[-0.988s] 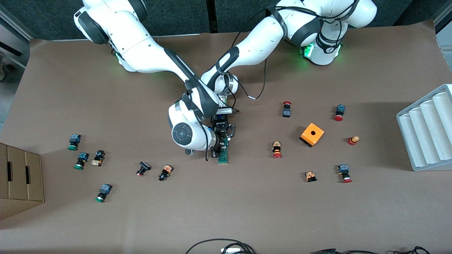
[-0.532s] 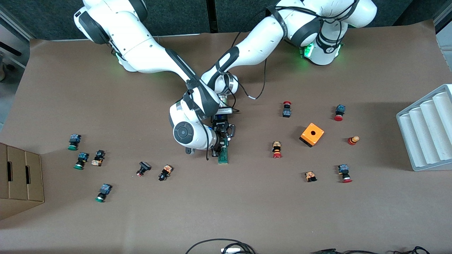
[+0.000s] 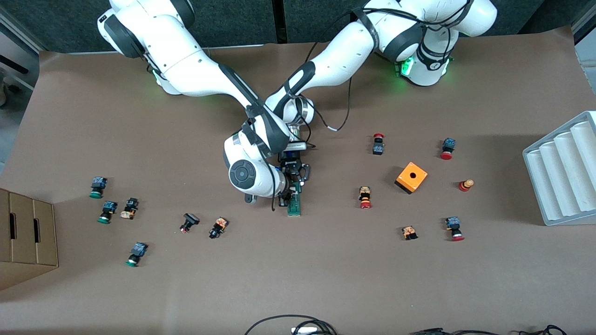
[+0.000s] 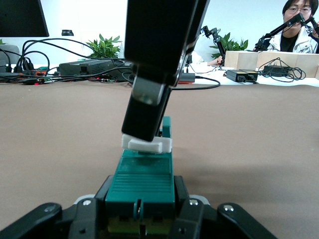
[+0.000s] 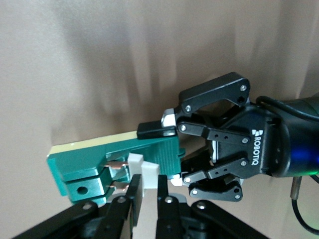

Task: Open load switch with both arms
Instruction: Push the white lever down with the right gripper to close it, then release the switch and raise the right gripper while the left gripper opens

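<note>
The load switch [image 3: 294, 206], a narrow dark-green block, lies on the brown table near its middle. My left gripper [image 3: 294, 186] reaches out nearly level from the left arm's base and is shut on the switch's end, with the green body [image 4: 142, 174] clamped between its fingers [image 4: 141, 204]. My right gripper [image 3: 287, 200] comes in from the side and is shut on the small white end piece [image 5: 141, 172], which sits between its fingertips [image 5: 146, 188]. In the left wrist view the right gripper's black fingers [image 4: 148, 112] stand on that white piece [image 4: 147, 144]. The left gripper [image 5: 167, 154] also shows in the right wrist view, holding the green block [image 5: 114, 154].
Small push buttons lie scattered toward both ends of the table, the closest one [image 3: 217, 227] toward the right arm's end. An orange cube box [image 3: 411, 177] and a white ridged tray [image 3: 563, 170] sit toward the left arm's end. A cardboard box [image 3: 25, 232] stands at the right arm's end.
The right arm's wrist has shifted very slightly. Both grippers stay shut on the switch, which has not visibly moved.
</note>
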Robot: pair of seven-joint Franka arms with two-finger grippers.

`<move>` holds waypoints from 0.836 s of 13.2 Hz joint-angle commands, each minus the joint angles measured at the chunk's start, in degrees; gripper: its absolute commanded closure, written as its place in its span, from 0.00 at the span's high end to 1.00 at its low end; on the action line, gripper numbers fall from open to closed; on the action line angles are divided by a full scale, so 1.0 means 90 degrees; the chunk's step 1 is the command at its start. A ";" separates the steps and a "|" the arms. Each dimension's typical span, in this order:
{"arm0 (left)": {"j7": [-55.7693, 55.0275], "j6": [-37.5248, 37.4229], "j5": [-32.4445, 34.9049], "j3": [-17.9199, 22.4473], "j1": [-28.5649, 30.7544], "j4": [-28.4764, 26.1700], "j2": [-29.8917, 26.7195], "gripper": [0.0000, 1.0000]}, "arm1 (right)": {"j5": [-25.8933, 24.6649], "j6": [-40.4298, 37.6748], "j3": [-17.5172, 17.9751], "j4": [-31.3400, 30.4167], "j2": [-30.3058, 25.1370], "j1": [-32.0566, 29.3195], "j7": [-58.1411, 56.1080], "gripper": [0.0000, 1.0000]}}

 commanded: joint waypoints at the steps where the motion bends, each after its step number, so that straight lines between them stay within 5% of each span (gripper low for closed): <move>1: -0.0023 0.0472 -0.0044 -0.0026 0.0096 0.0291 0.0416 0.51 | -0.0165 -0.0282 0.0033 0.0055 -0.0314 -0.0184 0.0004 0.27; 2: -0.0023 0.0472 -0.0044 -0.0026 0.0096 0.0291 0.0416 0.51 | -0.0175 -0.0350 0.0033 0.0076 -0.0421 -0.0271 -0.0025 0.39; 4: -0.0023 0.0472 -0.0044 -0.0026 0.0096 0.0291 0.0416 0.51 | -0.0233 -0.0497 0.0033 0.0076 -0.0704 -0.0408 -0.0355 0.96; 6: -0.0023 0.0472 -0.0044 -0.0026 0.0096 0.0291 0.0416 0.52 | -0.0408 -0.0779 0.0033 0.0076 -0.0938 -0.0632 -0.0979 1.00; 9: 0.0016 0.0472 -0.0073 -0.0026 0.0096 0.0301 0.0407 0.94 | -0.0565 -0.1306 0.0033 -0.0021 -0.1475 -0.1014 -0.2831 1.00; 11: 0.0084 0.0482 -0.0073 -0.0026 0.0096 0.0301 0.0387 1.00 | -0.0983 -0.1988 0.0033 -0.0051 -0.1885 -0.1335 -0.4130 1.00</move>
